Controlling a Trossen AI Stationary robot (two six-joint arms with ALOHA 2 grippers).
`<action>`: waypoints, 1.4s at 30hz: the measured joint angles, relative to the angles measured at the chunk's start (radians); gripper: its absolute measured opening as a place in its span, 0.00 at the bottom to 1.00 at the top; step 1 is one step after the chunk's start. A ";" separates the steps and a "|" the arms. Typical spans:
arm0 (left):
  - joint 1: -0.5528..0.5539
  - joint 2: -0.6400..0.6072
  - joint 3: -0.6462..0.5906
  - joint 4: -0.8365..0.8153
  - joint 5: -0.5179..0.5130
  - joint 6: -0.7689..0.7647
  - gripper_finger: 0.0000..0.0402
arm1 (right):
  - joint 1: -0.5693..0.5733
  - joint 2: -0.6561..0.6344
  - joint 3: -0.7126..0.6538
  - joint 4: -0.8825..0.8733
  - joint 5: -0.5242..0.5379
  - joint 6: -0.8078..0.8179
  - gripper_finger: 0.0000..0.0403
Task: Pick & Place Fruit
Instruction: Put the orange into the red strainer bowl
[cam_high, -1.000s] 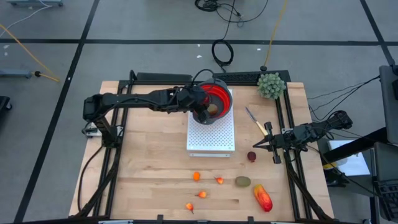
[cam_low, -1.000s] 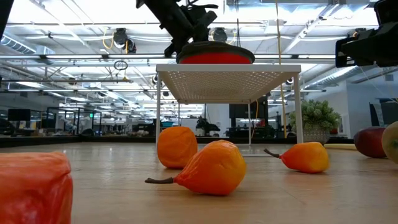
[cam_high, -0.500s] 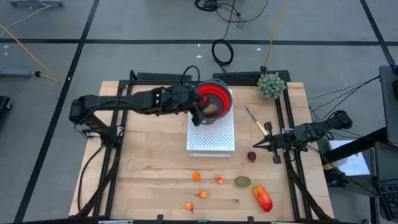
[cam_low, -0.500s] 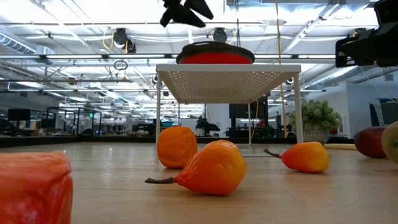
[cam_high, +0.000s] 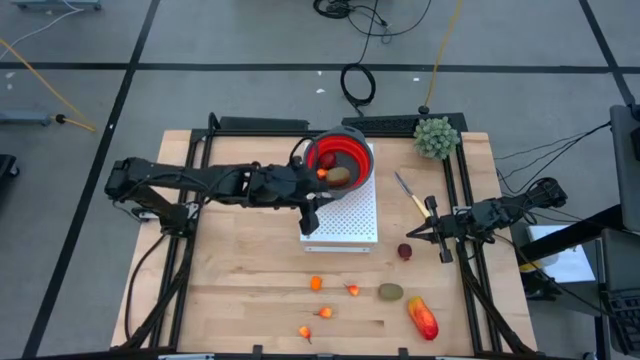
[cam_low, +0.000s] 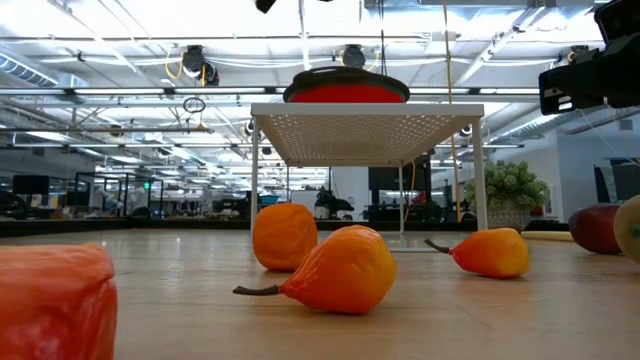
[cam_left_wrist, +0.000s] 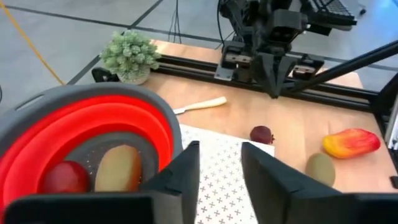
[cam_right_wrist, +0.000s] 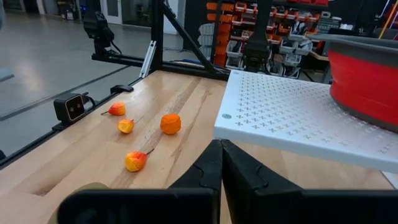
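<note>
Larger red-orange oblong fruit (cam_high: 422, 318) lying at the table's near right, long axis slanting far-left to near-right. Left gripper (cam_high: 309, 212) empty, fingers narrowly parted beside red bowl (cam_high: 340, 160). Right gripper (cam_high: 412, 235) closed, empty.

Two dark, near-black arms made up the robot, each a chain of slim tubular links joined by bulkier rounded joints. The left arm (cam_high: 200, 182) ended in a blocky wrist and a left gripper (cam_left_wrist: 219, 176) with two flat, matte black fingers (cam_left_wrist: 184, 173) tapering to squared tips. The right arm (cam_high: 500, 212) was of the same build, trailing thin black cables; its right gripper (cam_right_wrist: 221, 163) had matching dark, wedge-shaped fingers.
</note>
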 joint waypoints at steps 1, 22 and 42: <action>0.000 0.000 0.000 0.000 0.000 0.000 0.24 | 0.000 0.000 0.000 0.000 0.000 0.000 0.00; 0.002 0.000 -0.069 0.031 0.089 0.001 0.02 | 0.000 0.000 -0.001 0.007 0.000 0.000 0.00; -0.116 0.001 -0.216 0.131 0.042 -0.037 0.00 | 0.000 0.000 -0.001 0.001 0.000 0.001 0.00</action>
